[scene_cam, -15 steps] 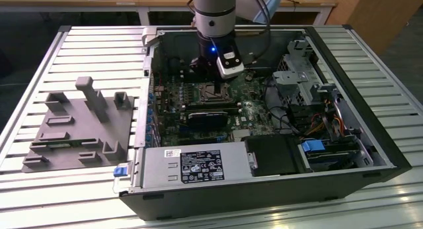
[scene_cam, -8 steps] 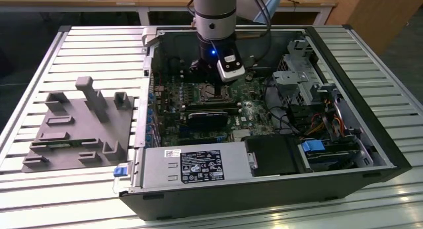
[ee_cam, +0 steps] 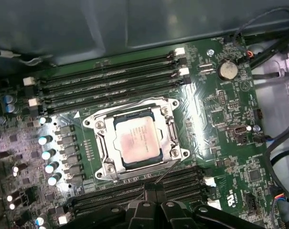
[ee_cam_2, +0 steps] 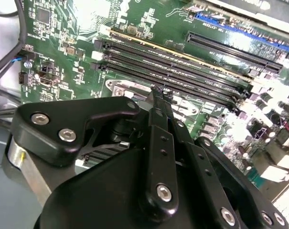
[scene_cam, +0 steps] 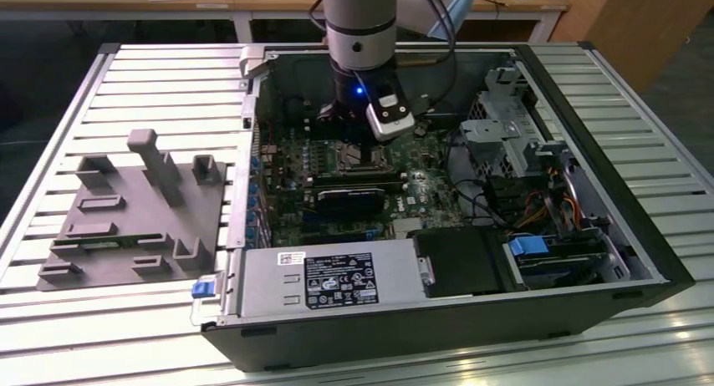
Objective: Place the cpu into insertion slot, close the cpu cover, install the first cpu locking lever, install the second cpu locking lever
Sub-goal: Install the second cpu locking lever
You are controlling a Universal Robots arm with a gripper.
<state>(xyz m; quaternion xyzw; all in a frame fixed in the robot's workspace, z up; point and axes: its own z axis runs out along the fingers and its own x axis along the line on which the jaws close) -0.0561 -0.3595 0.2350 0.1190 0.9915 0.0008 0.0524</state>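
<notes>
**CPU seated and covered, pincer low at the socket edge**

At the exterior view's left, the grey fixture [scene_cam: 140,210] lies on the slatted table [scene_cam: 167,77], well apart from the open computer case [scene_cam: 446,319]. You have nothing to fetch from it now.

At the frame's centre, the arm reaches straight down into the case and puts the gripper [scene_cam: 363,148] just over the motherboard [scene_cam: 323,177].

In the first wrist view, the cpu [ee_cam: 136,140] lies flat in the insertion slot [ee_cam: 93,123]. The cpu cover [ee_cam: 102,143] is folded down around it, its cut-out framing the chip's metal top. That part of the job looks done.

A thin wire lever [ee_cam: 168,168] runs slantwise from the socket's corner towards the fingertips [ee_cam: 146,193], which would explain why you hold so low and close.

The pincer looks drawn narrow, its tips together. I cannot tell whether it is touching the lever.

Towards the exterior view's right stands the drive cage [scene_cam: 507,135], clear of the arm.
</notes>
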